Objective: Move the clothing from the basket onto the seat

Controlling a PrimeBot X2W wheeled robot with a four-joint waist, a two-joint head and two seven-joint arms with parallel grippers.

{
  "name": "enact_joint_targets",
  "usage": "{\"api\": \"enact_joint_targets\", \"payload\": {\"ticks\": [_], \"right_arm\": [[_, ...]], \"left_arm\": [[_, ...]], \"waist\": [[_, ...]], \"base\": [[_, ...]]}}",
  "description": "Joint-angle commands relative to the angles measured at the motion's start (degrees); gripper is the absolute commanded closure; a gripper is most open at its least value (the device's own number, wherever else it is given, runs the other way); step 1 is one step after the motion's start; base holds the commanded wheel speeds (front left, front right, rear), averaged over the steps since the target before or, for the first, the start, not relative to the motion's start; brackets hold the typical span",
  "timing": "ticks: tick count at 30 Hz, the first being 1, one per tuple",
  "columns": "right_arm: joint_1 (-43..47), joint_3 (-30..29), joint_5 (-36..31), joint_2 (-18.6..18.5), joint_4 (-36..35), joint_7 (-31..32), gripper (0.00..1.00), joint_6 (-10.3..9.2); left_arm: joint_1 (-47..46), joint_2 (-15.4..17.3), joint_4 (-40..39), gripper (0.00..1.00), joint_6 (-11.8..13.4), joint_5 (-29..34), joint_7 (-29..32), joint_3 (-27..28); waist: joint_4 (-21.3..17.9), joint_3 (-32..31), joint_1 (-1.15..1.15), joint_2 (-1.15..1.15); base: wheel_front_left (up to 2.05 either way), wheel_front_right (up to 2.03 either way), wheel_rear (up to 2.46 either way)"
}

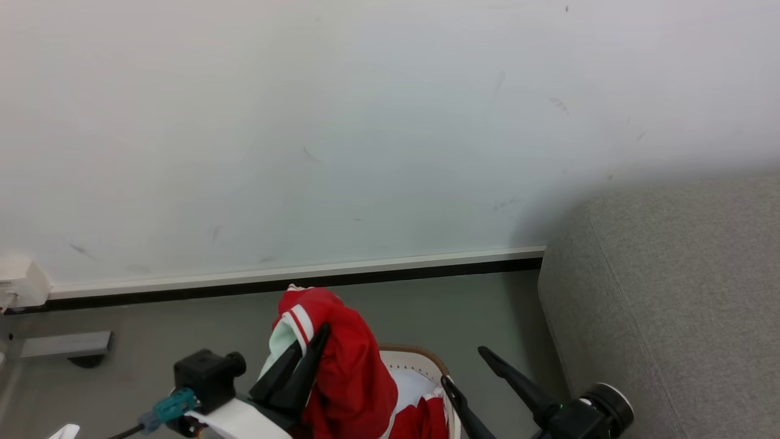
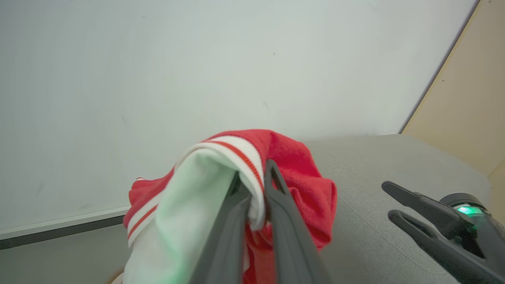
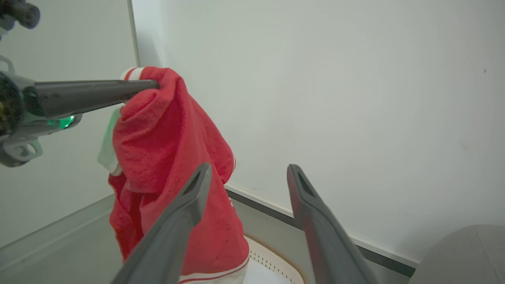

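I have my left gripper at lower left in the head view, fingers angled up and right, pinched together on the red garment. My right gripper sits lower right, fingers spread wide, empty, pointing up-left.

The basket stands on the floor, before the wall, with the seat near on its right. 1 piece of the clothing hangs above the basket's left side, pinched between the 2 left fingers; more of it lies in the basket below. The 2 right fingers hover over the floor between the basket and the seat.
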Motion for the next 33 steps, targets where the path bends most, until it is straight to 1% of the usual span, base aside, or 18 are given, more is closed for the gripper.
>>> {"api": "enact_joint_targets", "payload": {"ticks": [1, 5, 11, 14, 17, 18, 19, 21, 25, 26, 27, 28, 29, 33], "right_arm": [[-2.02, 2.53, 1.38, -1.20, 0.65, 0.02, 0.00, -0.12], [-7.01, 9.21, 4.30, -2.64, 2.20, 0.01, 0.00, -0.12], [-14.00, 19.83, 9.24, -3.52, 4.66, 0.02, 0.00, -0.13], [-16.90, 23.20, 10.89, -3.33, 6.79, 0.02, 0.00, -0.12], [-17.92, 23.46, 12.86, -2.43, 8.88, 0.02, 0.00, -0.12], [-18.17, 22.85, 13.29, -2.08, 9.42, 0.01, 0.46, -0.13], [-17.99, 22.81, 14.22, -1.58, 9.54, 0.01, 1.00, -0.12], [-17.51, 23.40, 15.44, -1.40, 9.95, 0.02, 1.00, -0.12], [-16.96, 22.61, 17.30, -1.68, 9.68, 0.02, 1.00, -0.12], [-16.76, 22.20, 17.48, -1.81, 9.49, 0.02, 1.00, -0.13], [-16.53, 21.69, 17.65, -1.95, 9.34, 0.01, 1.00, -0.13], [-16.35, 21.10, 17.78, -2.12, 9.13, 0.01, 1.00, -0.13], [-16.19, 20.48, 17.91, -2.37, 8.87, 0.01, 1.00, -0.13], [-15.77, 17.93, 17.91, -3.27, 8.17, 0.00, 1.00, -0.12]], "left_arm": [[0.72, 0.29, -1.02, 1.00, 0.04, -0.14, 0.34, -0.06], [0.53, 0.08, -2.74, 1.00, -0.72, -0.34, 1.79, -1.46], [-1.00, -0.12, -3.74, 1.00, -2.04, -0.21, 3.64, -3.52], [-1.41, -0.64, -4.33, 1.00, -3.39, -0.97, 4.66, -5.20], [-1.64, -0.78, -4.72, 1.00, -4.18, -1.51, 5.58, -6.53], [-1.71, -0.91, -4.81, 1.00, -4.30, -1.60, 5.74, -6.85], [-1.80, -1.07, -4.94, 1.00, -4.49, -1.70, 5.87, -7.16], [-1.80, -1.17, -4.95, 1.00, -4.58, -1.82, 6.09, -7.59], [-1.63, -0.80, -4.31, 1.00, -4.34, -1.46, 5.77, -7.72], [-1.55, -0.79, -4.21, 0.80, -4.09, -1.30, 5.40, -7.52], [-1.48, -0.77, -4.06, 0.56, -3.90, -1.05, 5.00, -7.29], [-1.46, -0.68, -3.86, 0.02, -3.64, -0.75, 4.64, -7.19], [-1.41, -0.75, -3.70, 0.00, -3.43, -0.64, 4.28, -6.96], [-1.37, -1.08, -3.17, 0.00, -2.93, -0.21, 3.10, -6.61]], "waist": [[-0.10, -0.02, 0.01, -0.01], [-0.27, -0.05, 0.01, -0.01], [-0.43, -0.07, 0.01, -0.01], [-0.40, -0.12, 0.01, -0.01], [0.04, -0.19, 0.01, -0.01], [0.22, -0.20, 0.01, -0.01], [0.42, -0.19, 0.01, -0.01], [0.77, -0.20, 0.01, -0.01], [1.05, -0.04, 0.01, -0.01], [1.04, 0.00, 0.01, -0.01], [0.99, 0.04, 0.01, -0.01], [0.89, 0.07, 0.01, -0.01], [0.76, 0.10, 0.01, -0.01], [0.02, 0.31, 0.01, -0.01]], "base": [[0.00, 0.00, 0.00], [0.00, 0.00, 0.00], [0.00, 0.00, 0.00], [0.00, 0.00, 0.00], [0.00, 0.00, 0.00], [0.00, 0.00, 0.00], [0.00, 0.00, 0.00], [0.00, 0.00, 0.00], [0.00, 0.00, 0.00], [0.00, 0.00, 0.00], [0.00, 0.00, 0.00], [0.00, 0.00, 0.00], [0.00, 0.00, 0.00], [0.00, 0.00, 0.00]]}}
